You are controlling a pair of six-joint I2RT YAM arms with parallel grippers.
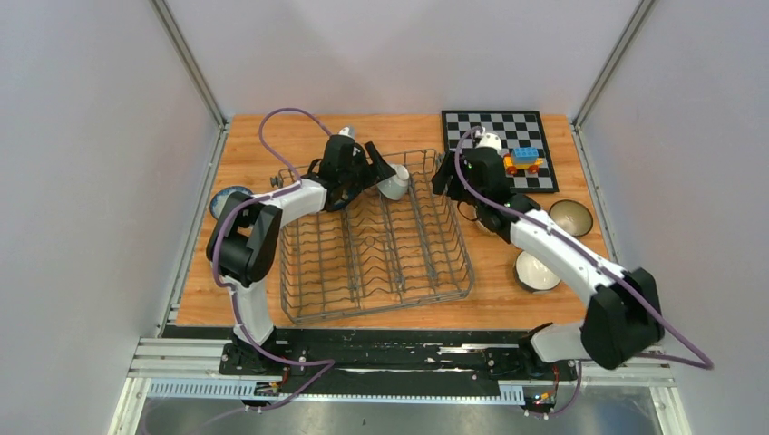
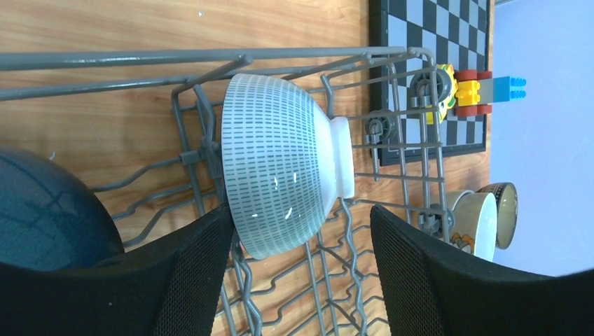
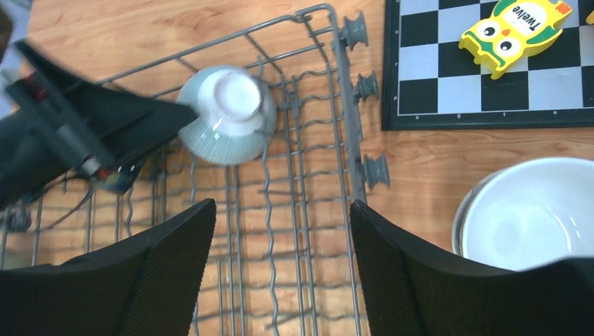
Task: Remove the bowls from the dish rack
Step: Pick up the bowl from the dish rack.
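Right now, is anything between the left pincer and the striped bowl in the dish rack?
Nothing visible. The striped bowl lies on its side between the fingers of the open left pincer, and only wires of the dish rack run around it.

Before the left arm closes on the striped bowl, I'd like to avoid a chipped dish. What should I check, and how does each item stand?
1. The left gripper is open: ok.
2. The striped bowl sits lined up between its fingers: ok.
3. Fingers touching the bowl: cannot tell.
4. The bowl lifts free of the dish rack wires: cannot tell.
5. The right gripper is open and apart from the bowl: ok.
6. The dark teal bowl is clear of the left fingers: cannot tell.
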